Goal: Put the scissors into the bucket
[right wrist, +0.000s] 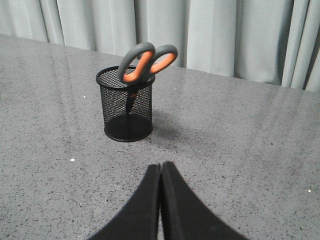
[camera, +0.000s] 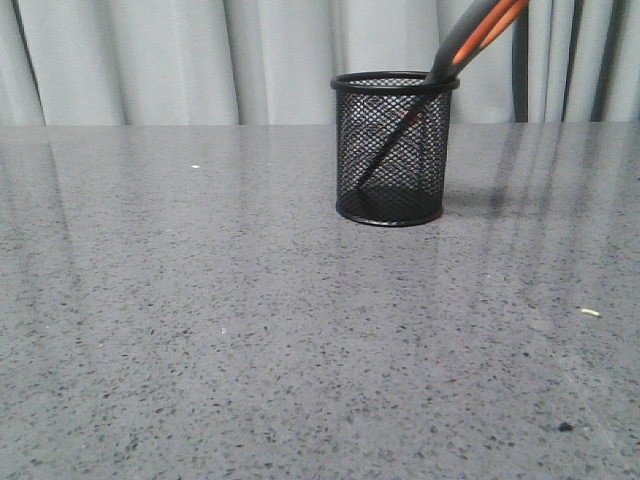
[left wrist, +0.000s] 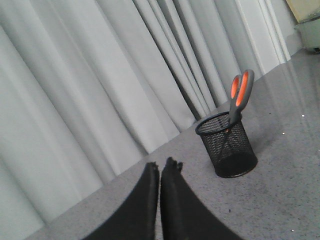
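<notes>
The black wire-mesh bucket [camera: 392,148] stands upright on the grey table, right of centre and far back. The scissors [camera: 470,42] stand in it blades down, leaning to the right over the rim, their grey and orange handles sticking out above. Both also show in the left wrist view, the bucket [left wrist: 227,145] with the scissors [left wrist: 240,95], and in the right wrist view, the bucket [right wrist: 125,105] with the scissors [right wrist: 145,61]. My left gripper [left wrist: 163,163] is shut and empty, well away from the bucket. My right gripper [right wrist: 161,165] is shut and empty, short of the bucket. Neither gripper shows in the front view.
The grey speckled table [camera: 250,330] runs back to pale curtains [camera: 200,60]. A small pale scrap [camera: 590,312] and a dark speck [camera: 565,427] lie at the front right. A pale object [left wrist: 310,30] stands at the table's far end in the left wrist view.
</notes>
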Robot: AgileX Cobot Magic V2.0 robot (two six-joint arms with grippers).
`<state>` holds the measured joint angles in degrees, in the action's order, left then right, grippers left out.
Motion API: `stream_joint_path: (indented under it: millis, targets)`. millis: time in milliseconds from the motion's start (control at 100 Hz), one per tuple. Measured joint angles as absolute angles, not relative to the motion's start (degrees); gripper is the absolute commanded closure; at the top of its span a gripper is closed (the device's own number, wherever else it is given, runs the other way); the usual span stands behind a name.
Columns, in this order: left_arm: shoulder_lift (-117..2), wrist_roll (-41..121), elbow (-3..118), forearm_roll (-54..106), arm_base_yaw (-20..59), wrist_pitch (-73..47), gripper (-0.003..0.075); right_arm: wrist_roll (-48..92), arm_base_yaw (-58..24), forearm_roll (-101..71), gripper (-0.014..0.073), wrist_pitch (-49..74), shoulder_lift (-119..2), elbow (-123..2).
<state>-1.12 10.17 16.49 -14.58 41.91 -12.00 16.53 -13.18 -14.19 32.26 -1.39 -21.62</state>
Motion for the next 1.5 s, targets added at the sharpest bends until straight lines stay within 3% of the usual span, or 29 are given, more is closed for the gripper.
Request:
stream_joint_path:
  millis: [120,300,570,750,1500]
  targets:
    - [-1.1,10.2,13.0,-10.2,38.0,-7.9,0.0740,16.5,-13.2,-14.2,0.0638,32.3,-1.4,-21.6]
    - [-1.1,7.7,4.5,-1.1,24.7,-4.6,0.0740,16.5,-13.2,-14.2,0.0638,32.3,-1.4,-21.6]
    - [0.2,-4.7,0.0,0.8,10.6,-10.3,0.0740,16.5,-13.2,-14.3,0.0638,32.3,-1.4,-21.6]
    - [0.2,-6.0,0.0,1.0,8.9,-19.2,0.0740,16.5,-13.2,-14.3,0.0638,32.3,-1.4,-21.6]
    - [0.2,-6.3,0.0,1.4,8.8,-19.5,0.0740,16.5,-13.2,-14.3,0.0638,32.3,-1.4,-21.6]
